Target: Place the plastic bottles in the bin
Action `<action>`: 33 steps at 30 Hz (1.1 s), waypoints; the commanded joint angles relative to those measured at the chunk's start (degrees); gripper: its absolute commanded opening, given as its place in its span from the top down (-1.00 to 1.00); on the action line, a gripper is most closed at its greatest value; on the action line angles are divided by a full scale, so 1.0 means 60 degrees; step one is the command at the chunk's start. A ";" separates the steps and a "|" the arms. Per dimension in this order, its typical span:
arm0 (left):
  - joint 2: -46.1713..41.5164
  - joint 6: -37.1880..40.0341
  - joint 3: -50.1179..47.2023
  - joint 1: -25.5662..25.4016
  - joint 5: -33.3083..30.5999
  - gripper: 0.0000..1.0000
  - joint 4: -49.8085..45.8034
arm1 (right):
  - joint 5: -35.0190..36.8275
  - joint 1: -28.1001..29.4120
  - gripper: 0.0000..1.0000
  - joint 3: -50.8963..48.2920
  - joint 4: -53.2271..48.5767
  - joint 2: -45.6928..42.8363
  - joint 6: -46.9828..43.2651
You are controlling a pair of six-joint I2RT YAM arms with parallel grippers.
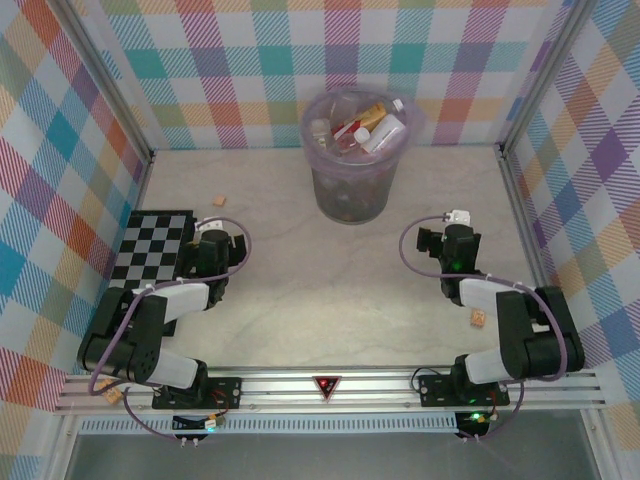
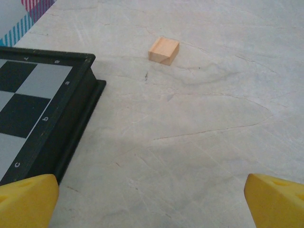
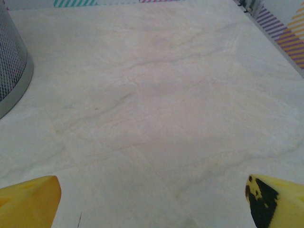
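The left gripper (image 2: 152, 204) hangs over the table (image 2: 213, 118), yellow fingertips (image 2: 28, 199) spread wide apart. A tan block (image 2: 164, 51) lies ahead (well clear of both fingertips); a chessboard (image 2: 33, 109) sits just beside the left fingertip.

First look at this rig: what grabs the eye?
The bin stands at the far centre of the table, heaped to the rim with plastic bottles. On the left lies a black checkerboard with a small tan block on the table beyond its corner. The left end effector and right end effector both hang open, holding nothing.
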 commanded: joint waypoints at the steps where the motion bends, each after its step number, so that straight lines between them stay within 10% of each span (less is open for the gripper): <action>1: 0.0057 0.0269 0.0197 0.0178 0.0189 -0.99 0.0674 | 0.0121 -0.0091 -0.99 -0.0031 0.1415 0.0515 -0.0301; 33: 0.1441 0.0264 -0.0648 0.1028 0.1324 -0.99 0.3766 | -0.1609 -0.0717 -0.99 -0.0481 0.2368 0.0912 -0.0134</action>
